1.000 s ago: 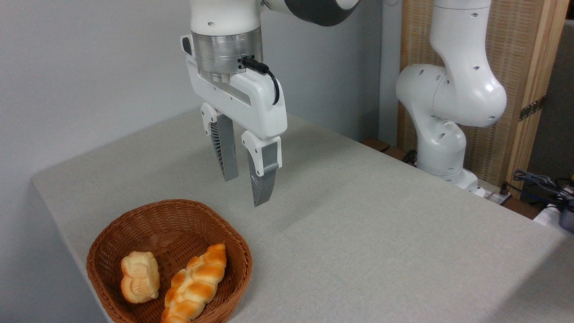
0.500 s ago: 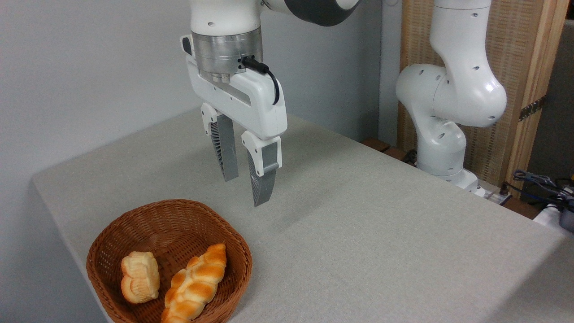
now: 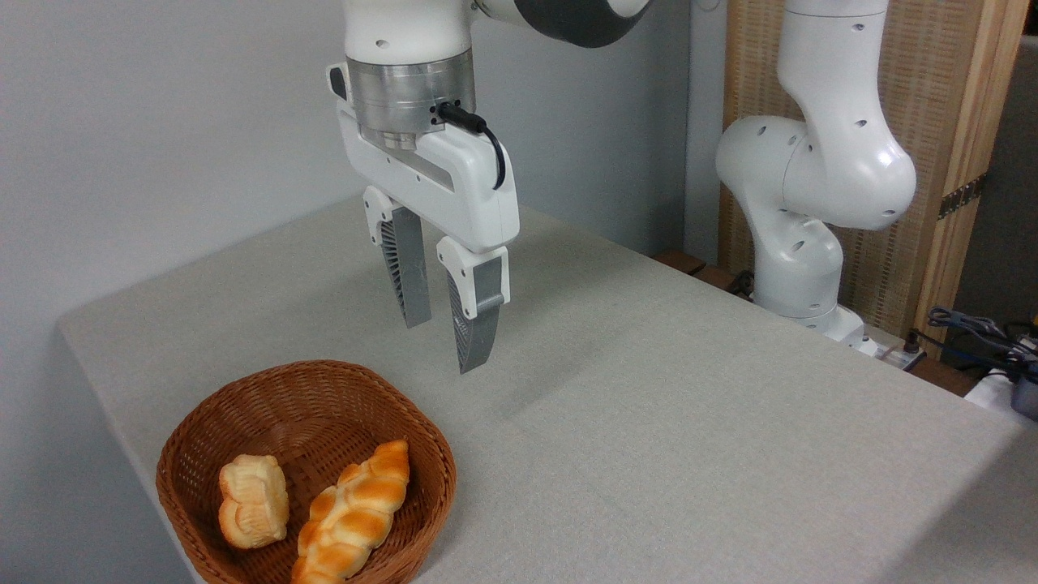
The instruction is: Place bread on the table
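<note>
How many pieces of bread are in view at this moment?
2, both inside the wicker basket at the table's near left corner: the small pale bun on the left and the braided loaf to its right. Nothing appears hidden beneath them.

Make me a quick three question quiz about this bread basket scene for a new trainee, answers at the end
1. True or false: the small bun lies on the table.
2. Which lies right of the bun: A) braided loaf B) a knife?
3. The end effector holds ____.

Key: 1. False, it lies in the wicker basket. 2. A. 3. Nothing; its fingers are apart, above the table.
</note>
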{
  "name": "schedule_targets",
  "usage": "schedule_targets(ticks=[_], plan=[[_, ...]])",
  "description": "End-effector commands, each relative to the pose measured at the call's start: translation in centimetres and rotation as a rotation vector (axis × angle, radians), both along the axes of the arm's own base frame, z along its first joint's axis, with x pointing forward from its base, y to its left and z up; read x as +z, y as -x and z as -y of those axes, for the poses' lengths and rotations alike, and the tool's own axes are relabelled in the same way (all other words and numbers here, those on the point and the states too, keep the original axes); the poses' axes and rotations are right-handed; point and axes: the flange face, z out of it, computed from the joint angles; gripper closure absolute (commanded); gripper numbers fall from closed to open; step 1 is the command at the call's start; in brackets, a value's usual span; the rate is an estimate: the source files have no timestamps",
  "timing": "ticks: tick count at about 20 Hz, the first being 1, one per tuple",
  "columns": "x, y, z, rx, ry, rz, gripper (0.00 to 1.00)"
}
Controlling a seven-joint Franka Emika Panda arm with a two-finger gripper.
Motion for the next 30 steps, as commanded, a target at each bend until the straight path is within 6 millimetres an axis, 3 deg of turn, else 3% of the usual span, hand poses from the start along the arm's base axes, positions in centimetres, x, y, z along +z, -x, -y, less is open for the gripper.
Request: schedule_targets(ticks=[1,30], plan=[[0.38,0.22,-0.37,-0.008,0.002,-0.01,0.0],[0.63,-0.45,-0.89,0.006,0.006,0.037,0.0]])
